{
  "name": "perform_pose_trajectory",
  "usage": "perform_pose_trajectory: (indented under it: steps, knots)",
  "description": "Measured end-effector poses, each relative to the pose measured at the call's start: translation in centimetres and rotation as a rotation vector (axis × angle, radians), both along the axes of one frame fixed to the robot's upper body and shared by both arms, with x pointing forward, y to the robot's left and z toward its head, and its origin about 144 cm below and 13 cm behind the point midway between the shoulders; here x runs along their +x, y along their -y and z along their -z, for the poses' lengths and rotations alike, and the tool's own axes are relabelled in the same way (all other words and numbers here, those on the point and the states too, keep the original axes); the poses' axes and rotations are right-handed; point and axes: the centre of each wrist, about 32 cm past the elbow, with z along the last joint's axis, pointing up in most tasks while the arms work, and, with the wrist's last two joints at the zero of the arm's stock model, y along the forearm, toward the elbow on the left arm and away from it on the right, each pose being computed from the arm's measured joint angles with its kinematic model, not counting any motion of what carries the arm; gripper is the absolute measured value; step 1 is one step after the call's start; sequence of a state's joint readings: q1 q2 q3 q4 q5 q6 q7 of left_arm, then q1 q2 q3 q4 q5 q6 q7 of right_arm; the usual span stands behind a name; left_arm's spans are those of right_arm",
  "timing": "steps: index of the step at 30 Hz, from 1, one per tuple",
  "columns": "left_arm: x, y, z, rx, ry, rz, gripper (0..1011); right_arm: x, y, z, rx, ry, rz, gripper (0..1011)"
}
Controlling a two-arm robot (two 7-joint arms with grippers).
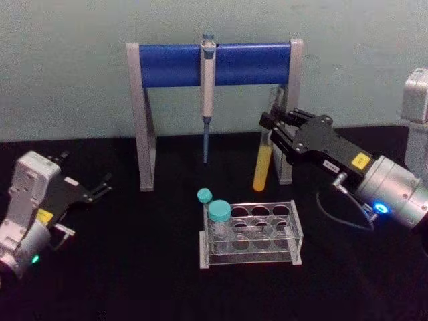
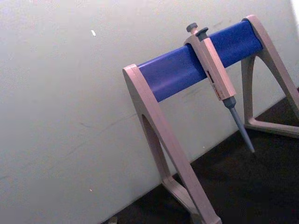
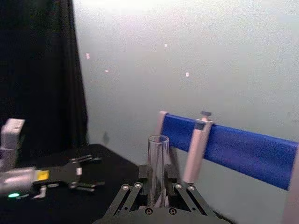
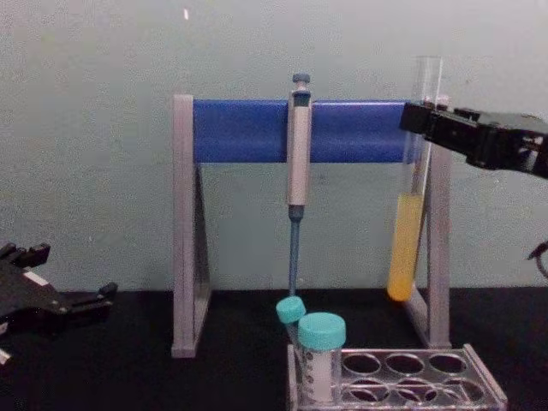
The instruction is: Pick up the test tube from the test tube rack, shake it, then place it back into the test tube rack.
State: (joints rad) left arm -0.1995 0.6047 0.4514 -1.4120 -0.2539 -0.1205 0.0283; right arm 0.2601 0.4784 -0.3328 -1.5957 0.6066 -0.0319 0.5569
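Chest view: the test tube (image 4: 409, 214) hangs upright, gripped near its open top by the right gripper (image 4: 421, 120), whose jaws are closed on it. Its yellow liquid sits below the jaws. The test tube rack (image 4: 484, 381) lies well beneath them, in front of the blue-barred stand (image 4: 248, 128). The left gripper (image 3: 88, 173) is far off, its jaws spread and empty.

My right claw (image 3: 158, 199) grips the clear test tube (image 3: 158, 161) upright, its open mouth before the stand's blue crossbar (image 3: 243, 149), my left claw (image 3: 86, 173) farther off.
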Motion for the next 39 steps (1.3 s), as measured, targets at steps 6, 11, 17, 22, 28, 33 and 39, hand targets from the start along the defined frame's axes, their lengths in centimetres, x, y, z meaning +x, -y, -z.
perform_pose_trajectory:
  steps: [6, 11, 17, 22, 28, 33, 39]
  knots:
    - [0.0, 0.0, 0.0, 0.0, 0.0, 0.0, 1001, -0.6, 0.9, -0.5, -0.031, -0.031, -0.048, 229]
    - [0.0, 0.0, 0.0, 0.0, 0.0, 0.0, 1001, -1.5, 2.1, -1.0, -0.087, -0.052, -0.036, 229]
    - [0.0, 0.0, 0.0, 0.0, 0.0, 0.0, 1001, -2.1, 3.2, -1.3, -0.109, -0.055, 0.016, 229]
    - [0.0, 0.0, 0.0, 0.0, 0.0, 0.0, 1001, -2.1, 3.4, -1.2, -0.113, -0.042, 0.063, 229]
    - [0.0, 0.0, 0.0, 0.0, 0.0, 0.0, 1001, -1.4, 2.5, -0.7, -0.095, -0.019, 0.074, 229]
    - [0.0, 0.0, 0.0, 0.0, 0.0, 0.0, 1001, -0.8, 1.7, -0.1, -0.089, -0.008, 0.069, 229]
    - [0.0, 0.0, 0.0, 0.0, 0.0, 0.0, 1001, -0.4, 1.1, 0.2, -0.094, -0.007, 0.042, 229]
